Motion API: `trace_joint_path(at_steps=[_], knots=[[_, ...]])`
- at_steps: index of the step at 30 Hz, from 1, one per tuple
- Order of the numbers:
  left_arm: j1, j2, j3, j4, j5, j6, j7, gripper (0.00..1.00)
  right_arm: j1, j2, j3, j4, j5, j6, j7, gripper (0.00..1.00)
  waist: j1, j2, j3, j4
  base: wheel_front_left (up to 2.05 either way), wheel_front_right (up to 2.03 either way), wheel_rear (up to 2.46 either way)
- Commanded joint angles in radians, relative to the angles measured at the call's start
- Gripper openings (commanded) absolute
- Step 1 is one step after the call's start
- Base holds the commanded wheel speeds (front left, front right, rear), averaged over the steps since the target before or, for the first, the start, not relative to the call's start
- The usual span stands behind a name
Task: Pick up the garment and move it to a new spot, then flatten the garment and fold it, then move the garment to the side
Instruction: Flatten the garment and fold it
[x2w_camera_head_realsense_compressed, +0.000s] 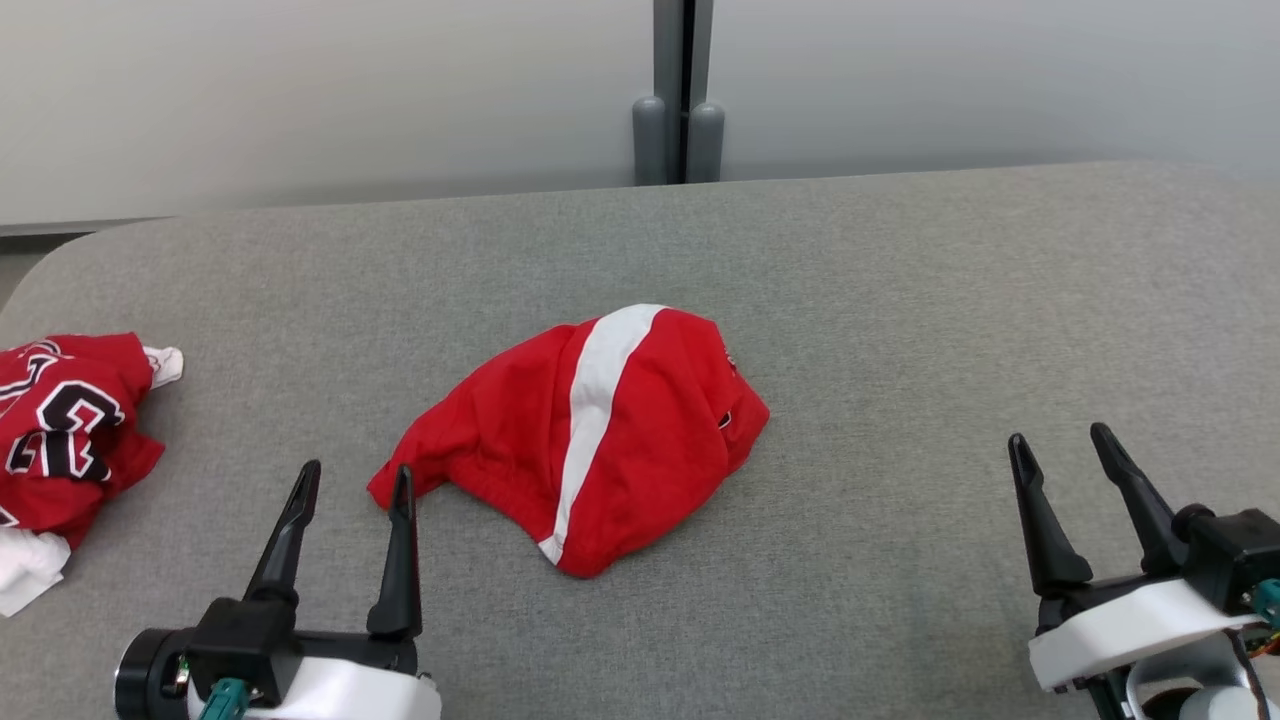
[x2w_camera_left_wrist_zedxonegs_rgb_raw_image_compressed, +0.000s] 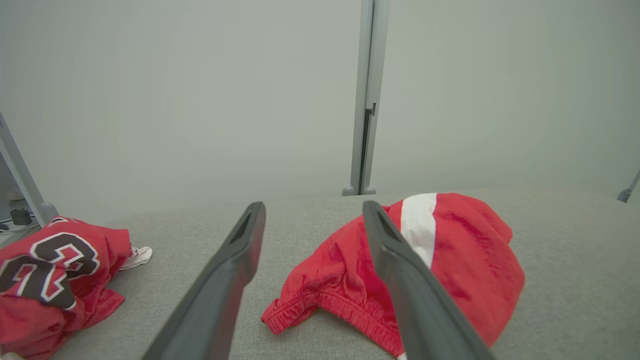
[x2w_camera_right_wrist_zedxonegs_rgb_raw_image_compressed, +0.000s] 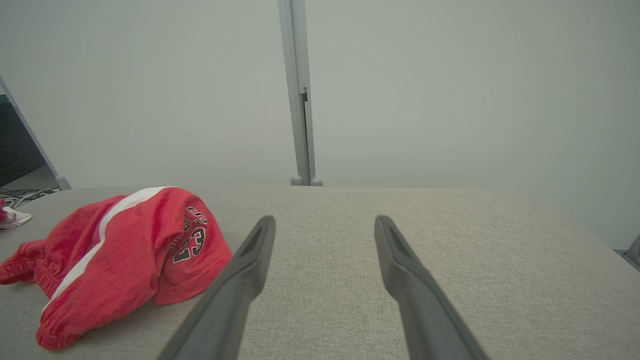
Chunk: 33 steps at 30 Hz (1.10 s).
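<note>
Head view: jersey heap (x2w_camera_head_realsense_compressed: 62, 425) left of crumpled garment (x2w_camera_head_realsense_compressed: 640, 440) (left tool (x2w_camera_head_realsense_compressed: 357, 468), right tool (x2w_camera_head_realsense_compressed: 1058, 435) agape, empty)

The garment (x2w_camera_head_realsense_compressed: 600, 430) is soft red cloth, matt and slightly fuzzy, with a smooth white cloth stripe and a gathered hem. The table (x2w_camera_head_realsense_compressed: 900, 300) is covered in grey woven fabric, matt with a fine rough grain. The jersey (x2w_camera_head_realsense_compressed: 70, 430) is crumpled matt red cloth. The left gripper (x2w_camera_head_realsense_compressed: 357, 468) and right gripper (x2w_camera_head_realsense_compressed: 1058, 435) have matt dark plastic fingers (x2w_camera_head_realsense_compressed: 285, 545) on smooth white plastic housings (x2w_camera_head_realsense_compressed: 1130, 620). The wall (x2w_camera_head_realsense_compressed: 300, 90) is smooth and matt; the post (x2w_camera_head_realsense_compressed: 683, 60) looks like grey painted metal.
</note>
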Motion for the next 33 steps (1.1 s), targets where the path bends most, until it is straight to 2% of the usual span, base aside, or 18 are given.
trace_joint_path(at_steps=[1, 10, 15, 16, 22, 23, 24, 25, 26, 33], knots=[[-0.03, 0.003, -0.004, -0.006, 0.01, -0.006, -0.001, 1.0, -0.021, -0.007, -0.003, -0.001, 0.001, 0.0, -0.002, 1.0, 0.0, 0.0, 0.027, 0.026, 0.0, 0.0, 0.0], [-0.199, -0.036, -0.093, 0.008, 0.034, -0.063, -0.016, 1.0, -0.182, -0.076, 0.057, 0.098, 0.028, 0.0, 0.007, 1.0, 0.0, 0.0, 0.205, 0.185, 0.0, 0.0, 0.0], [-0.28, -0.067, -0.133, 0.063, 0.038, -0.086, -0.047, 1.0, -0.288, -0.095, 0.138, 0.235, 0.049, 0.0, 0.01, 1.0, 0.0, 0.0, 0.27, 0.258, 0.0, 0.0, 0.0], [-0.301, -0.078, -0.139, 0.089, 0.032, -0.092, -0.061, 1.0, -0.317, -0.1, 0.167, 0.303, 0.063, -0.001, 0.016, 1.0, 0.0, 0.0, 0.283, 0.275, 0.0, 0.0, 0.0], [-0.33, -0.088, -0.138, 0.152, 0.023, -0.099, -0.086, 1.0, -0.353, -0.099, 0.256, 0.434, 0.119, 0.0, 0.009, 1.0, 0.0, 0.0, 0.288, 0.281, 0.0, 0.0, 0.0], [-0.329, -0.086, -0.134, 0.159, 0.022, -0.099, -0.09, 1.0, -0.356, -0.1, 0.267, 0.448, 0.13, 0.0, 0.011, 0.61, 0.0, 0.0, 0.287, 0.276, 0.0, 0.0, 0.0], [-0.332, -0.086, -0.132, 0.167, 0.022, -0.101, -0.091, 1.0, -0.359, -0.104, 0.277, 0.459, 0.139, 0.0, 0.008, 0.4, 0.0, 0.0, 0.286, 0.273, 0.0, 0.0, 0.0], [-0.336, -0.085, -0.13, 0.173, 0.022, -0.103, -0.093, 1.0, -0.361, -0.107, 0.284, 0.466, 0.15, 0.0, 0.004, 0.04, 0.0, 0.0, 0.284, 0.269, 0.0, 0.0, 0.0], [-0.341, -0.083, -0.127, 0.176, 0.023, -0.103, -0.093, 1.0, -0.365, -0.116, 0.288, 0.47, 0.152, 0.0, -0.002, 0.0, 0.0, 0.0, 0.283, 0.264, 0.0, 0.0, 0.0], [-0.351, -0.079, -0.111, 0.193, 0.027, -0.106, -0.098, 1.0, -0.381, -0.165, 0.238, 0.406, 0.119, -0.001, -0.106, 0.0, 0.0, 0.0, 0.264, 0.224, 0.0, 0.0, 0.0]])
